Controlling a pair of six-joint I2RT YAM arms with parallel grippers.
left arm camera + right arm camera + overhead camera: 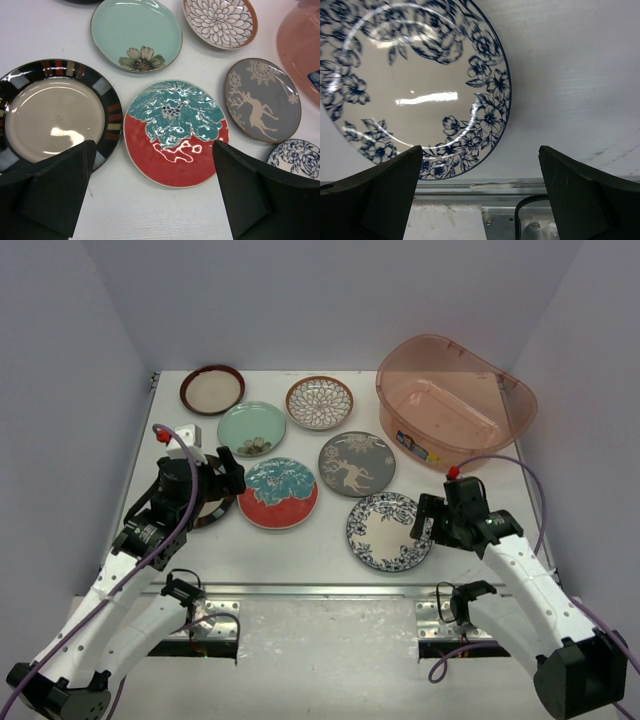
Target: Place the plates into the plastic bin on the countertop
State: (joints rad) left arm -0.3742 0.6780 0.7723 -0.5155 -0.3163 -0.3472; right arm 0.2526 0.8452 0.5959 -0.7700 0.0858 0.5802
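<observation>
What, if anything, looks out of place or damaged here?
Nothing stands out. The blue-white floral plate, the red-and-teal plate and the others lie flat and unbroken on the countertop. The plastic bin stands upright with no plate in it.

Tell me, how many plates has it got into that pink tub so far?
None yet: the plastic bin looks empty. Nothing is in hand either. The left end effector is open near the red-and-teal plate, and the right end effector is open near the blue floral plate. All seven plates I can see lie on the countertop, so the whole job is left.
</observation>
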